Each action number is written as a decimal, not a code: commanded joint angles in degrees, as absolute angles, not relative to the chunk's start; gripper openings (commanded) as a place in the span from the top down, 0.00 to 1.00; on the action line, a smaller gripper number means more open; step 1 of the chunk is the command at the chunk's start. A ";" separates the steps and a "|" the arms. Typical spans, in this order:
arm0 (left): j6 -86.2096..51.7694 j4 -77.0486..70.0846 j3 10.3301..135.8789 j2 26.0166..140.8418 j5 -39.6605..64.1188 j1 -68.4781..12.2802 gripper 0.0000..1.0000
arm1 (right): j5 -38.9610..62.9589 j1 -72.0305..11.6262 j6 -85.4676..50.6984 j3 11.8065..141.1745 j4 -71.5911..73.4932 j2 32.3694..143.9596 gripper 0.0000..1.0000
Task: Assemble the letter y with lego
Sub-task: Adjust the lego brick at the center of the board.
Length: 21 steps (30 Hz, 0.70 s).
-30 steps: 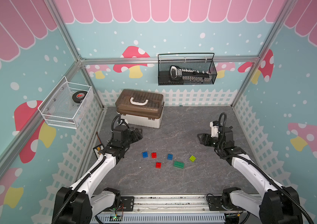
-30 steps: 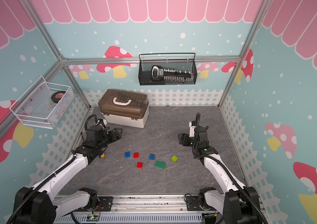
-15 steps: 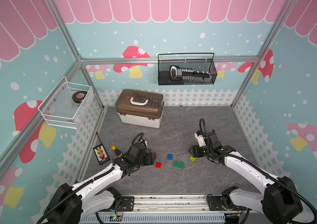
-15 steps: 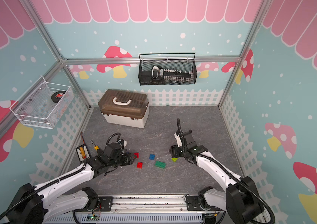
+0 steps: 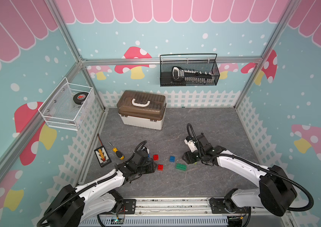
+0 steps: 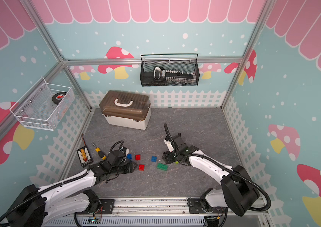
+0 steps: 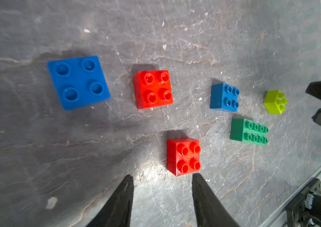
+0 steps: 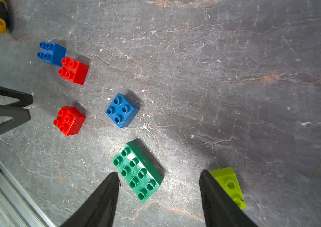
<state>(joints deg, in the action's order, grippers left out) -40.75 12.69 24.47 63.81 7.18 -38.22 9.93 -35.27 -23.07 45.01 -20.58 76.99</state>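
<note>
Left claw (image 7: 161,176), jaws apart, red brick (image 7: 183,156) just ahead. Right claw (image 8: 158,173), apart, green brick (image 8: 137,171) between its tips, lime brick (image 8: 227,180) just outside. White basket (image 5: 61,110) holds a puck (image 5: 80,96); black basket (image 5: 189,83) a tool (image 5: 179,73).

A yellow-handled screwdriver (image 5: 117,153) lies on the grey table (image 5: 210,121) beside a small black board (image 5: 102,157) with yellow connectors. A brown-lidded toolbox (image 5: 142,110) stands near the back. A white wire basket (image 5: 61,122) on the wall holds what may be a puck (image 5: 80,97).

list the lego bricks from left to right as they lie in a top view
blue brick → red brick → second red brick → second blue brick → dark green brick → lime brick
</note>
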 commanded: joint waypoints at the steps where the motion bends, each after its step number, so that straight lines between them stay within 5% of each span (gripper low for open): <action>1: -41.92 9.00 25.83 66.77 9.89 -39.93 0.52 | 9.28 -35.51 -23.38 45.62 -20.28 76.95 0.34; 16: -39.07 -1.14 33.65 83.74 14.20 -41.96 0.59 | 12.43 -36.52 -23.17 44.52 -18.52 78.35 0.35; 21: -36.97 2.87 35.12 83.18 11.21 -41.93 0.53 | 13.99 -37.37 -21.63 44.94 -18.22 78.30 0.35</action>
<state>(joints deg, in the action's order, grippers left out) -38.35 1.65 34.11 84.42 12.99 -41.65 12.38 -36.80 -22.96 45.01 -18.92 77.93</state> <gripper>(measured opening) 0.459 0.648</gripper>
